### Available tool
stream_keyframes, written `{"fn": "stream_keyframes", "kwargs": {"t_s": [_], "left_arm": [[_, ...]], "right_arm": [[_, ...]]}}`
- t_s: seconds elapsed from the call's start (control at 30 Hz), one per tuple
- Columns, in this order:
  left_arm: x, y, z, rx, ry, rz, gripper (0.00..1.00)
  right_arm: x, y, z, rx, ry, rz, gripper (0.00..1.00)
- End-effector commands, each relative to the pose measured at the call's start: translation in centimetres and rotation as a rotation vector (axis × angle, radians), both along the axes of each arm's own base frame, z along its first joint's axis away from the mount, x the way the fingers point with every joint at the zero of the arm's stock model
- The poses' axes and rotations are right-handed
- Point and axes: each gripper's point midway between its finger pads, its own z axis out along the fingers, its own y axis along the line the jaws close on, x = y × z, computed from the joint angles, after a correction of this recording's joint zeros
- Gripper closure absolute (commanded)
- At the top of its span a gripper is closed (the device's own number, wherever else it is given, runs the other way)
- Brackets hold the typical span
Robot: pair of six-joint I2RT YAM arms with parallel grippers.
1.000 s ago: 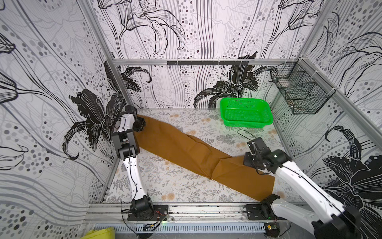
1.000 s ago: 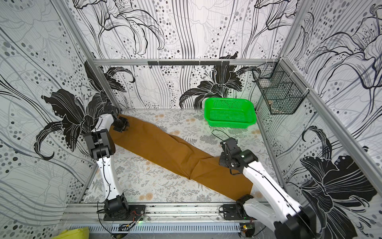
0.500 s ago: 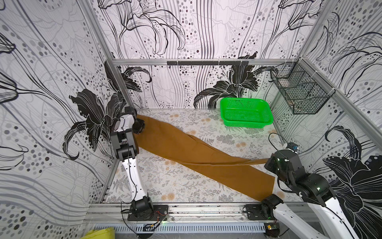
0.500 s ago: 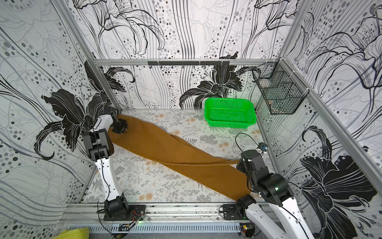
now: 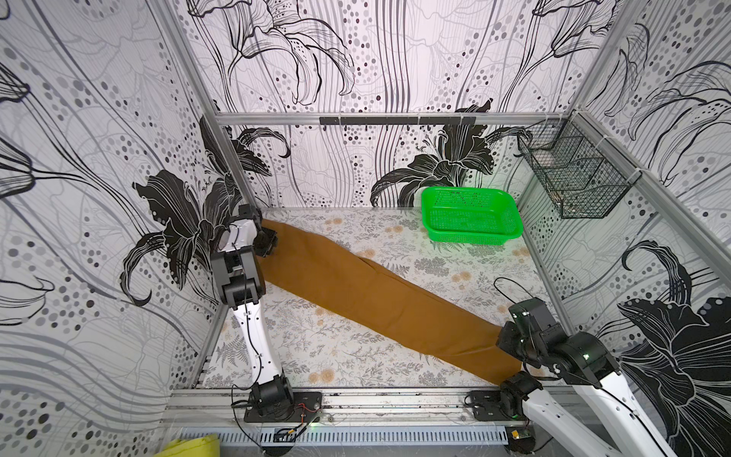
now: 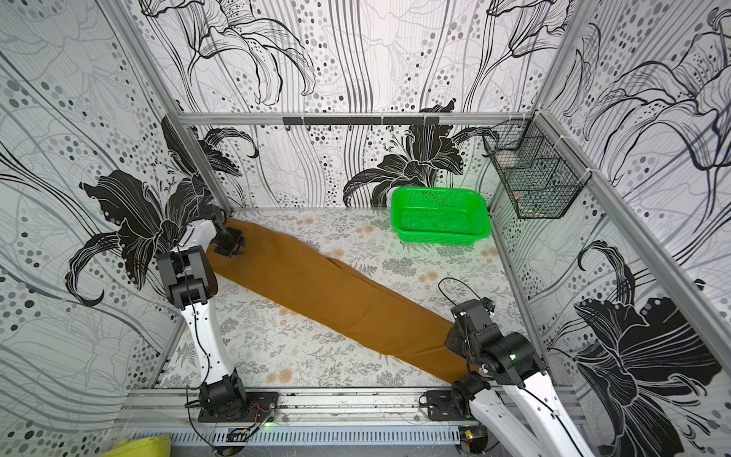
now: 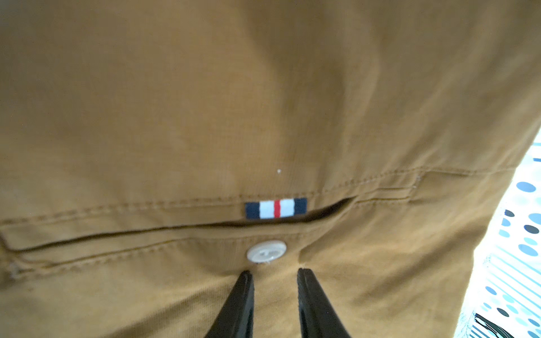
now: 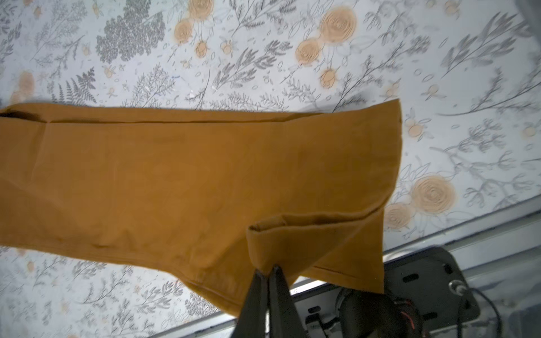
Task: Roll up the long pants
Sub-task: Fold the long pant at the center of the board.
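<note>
Brown long pants (image 5: pixel 356 289) stretched diagonally across surface (image 5: pixel 316 348) — left end effector (image 7: pixel 274 272) open over waist end, far left; right end effector (image 8: pixel 268 270) pinching raised hem corner, near right.

Bright even light, soft shadows; the long pants (image 7: pixel 205 87) blur close-up.

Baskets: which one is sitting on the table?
The green plastic basket, standing on the table at its far right corner. The black wire basket hangs on the side wall, clear of the tabletop.
</note>
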Motion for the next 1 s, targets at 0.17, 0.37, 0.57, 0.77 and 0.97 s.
{"fn": "stream_keyframes", "kwargs": {"t_s": [0.17, 0.37, 0.57, 0.77, 0.97], "left_arm": [[-0.6, 0.2, 1.8, 0.016, -0.013, 0.022, 0.70], [-1.0, 0.1, 1.9, 0.014, -0.014, 0.025, 0.69], [-1.0, -0.1, 1.8, 0.006, -0.018, 0.021, 0.69], [-0.6, -0.6, 1.1, -0.026, -0.030, 0.022, 0.69], [-0.3, -0.7, 0.9, -0.036, -0.039, 0.018, 0.69]], "right_arm": [[-2.3, 0.7, 1.8, 0.145, -0.088, 0.041, 0.37], [3.1, 3.4, 1.8, 0.038, -0.062, 0.186, 0.40], [11.9, 7.2, 0.7, -0.091, -0.047, 0.327, 0.42], [17.6, 12.2, -3.1, -0.067, -0.005, 0.490, 0.39], [19.8, 17.0, -6.5, -0.013, 0.054, 0.623, 0.40]]}}
